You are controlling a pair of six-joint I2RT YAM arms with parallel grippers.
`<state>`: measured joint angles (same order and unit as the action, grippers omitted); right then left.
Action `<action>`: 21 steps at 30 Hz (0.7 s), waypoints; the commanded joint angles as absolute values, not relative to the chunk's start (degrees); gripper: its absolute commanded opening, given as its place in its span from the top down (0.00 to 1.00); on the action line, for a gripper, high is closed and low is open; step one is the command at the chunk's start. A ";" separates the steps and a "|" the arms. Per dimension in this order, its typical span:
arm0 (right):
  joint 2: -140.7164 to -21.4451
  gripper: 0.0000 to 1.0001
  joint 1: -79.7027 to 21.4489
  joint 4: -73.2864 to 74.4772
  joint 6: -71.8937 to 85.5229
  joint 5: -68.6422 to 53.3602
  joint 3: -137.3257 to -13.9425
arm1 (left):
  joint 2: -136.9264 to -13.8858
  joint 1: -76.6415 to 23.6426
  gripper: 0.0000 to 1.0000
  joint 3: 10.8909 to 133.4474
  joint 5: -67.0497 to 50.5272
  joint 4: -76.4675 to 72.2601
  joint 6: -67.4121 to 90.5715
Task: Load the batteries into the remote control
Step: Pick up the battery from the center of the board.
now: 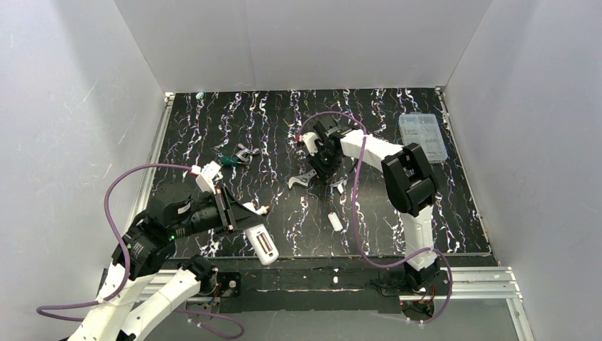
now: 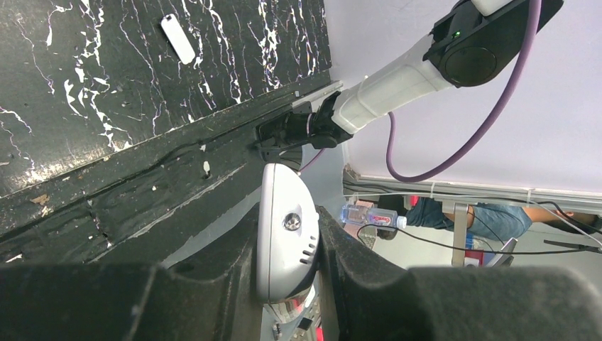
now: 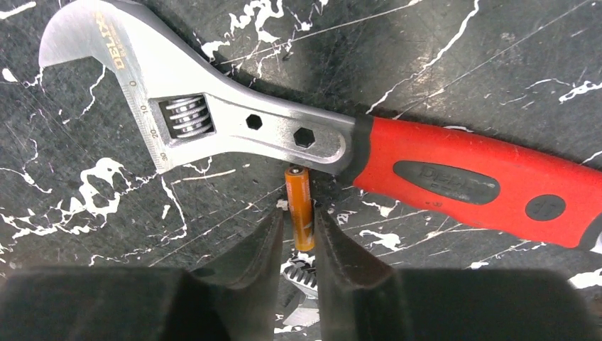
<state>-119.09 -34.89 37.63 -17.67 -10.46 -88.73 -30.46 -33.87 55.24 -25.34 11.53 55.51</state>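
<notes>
- Step in hand: picking one battery [image 3: 301, 209] off the bench [image 3: 106, 234].
- Right claw [image 3: 298, 234]: jaws stand narrowly astride the cell; whether they pinch it cannot be told.
- Left claw [image 2: 287, 249]: clamped on the remote control [image 2: 284, 206], held above the near bench edge.
- Next move: likely a firm pinch and a lift clear of the wrench [image 3: 284, 135] at its tip.
- Battery: slim, orange, lying flat.

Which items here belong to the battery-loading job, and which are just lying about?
Job: remote control; orange battery; small flat white cover, probably the remote's.

Lying about: red-handled adjustable wrench; clear plastic box; green-handled tool.
</notes>
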 commanded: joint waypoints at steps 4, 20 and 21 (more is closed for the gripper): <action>-120.39 0.91 -35.42 39.19 -11.84 -9.47 -88.60 | -29.97 -33.93 1.00 56.54 -26.52 11.20 55.17; -73.73 0.99 -37.33 28.29 2.82 -16.05 -66.11 | -31.18 -33.83 1.00 59.51 -23.97 12.46 52.55; -69.62 0.99 -38.29 26.28 3.59 -16.32 -64.59 | -31.35 -33.84 1.00 60.08 -23.68 12.54 52.13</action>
